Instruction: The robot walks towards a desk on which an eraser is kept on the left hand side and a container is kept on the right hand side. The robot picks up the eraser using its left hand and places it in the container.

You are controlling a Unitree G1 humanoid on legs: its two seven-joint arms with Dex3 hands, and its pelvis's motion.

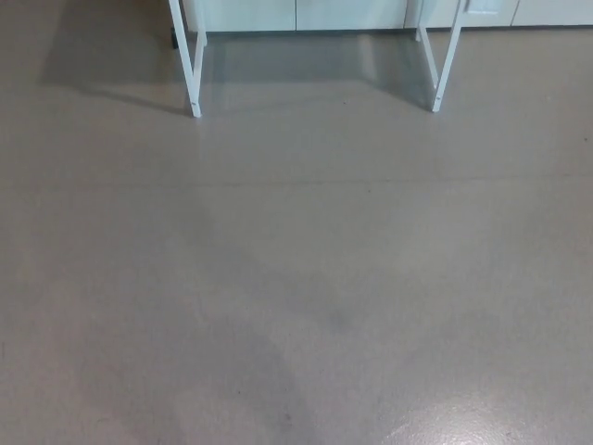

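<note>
Head view looks down on a wide stretch of grey floor [296, 278], smooth and slightly glossy, with a faint pale reflection near the lower right corner and soft darker patches of shadow across the lower middle. A thin seam or hairline runs roughly level across the floor in the upper half.

At the top edge stand the lower parts of the bench: a white left leg [188, 65] and a white right leg [443, 65], each made of slim bars that slant down to small feet resting on the floor. The two legs are well apart, with open floor between them, and each throws a dim shadow to its left. Behind the legs, along the very top of the picture, runs a band of pale cabinet fronts [306, 13] with narrow vertical gaps between the panels.

Only the legs of the bench show; its top lies above the picture's edge. The eraser and the container are therefore out of sight, so their look and their place cannot be told from this view.

Neither the left hand nor the right hand appears anywhere in the picture, so whether their fingers are spread or closed cannot be told.
</note>
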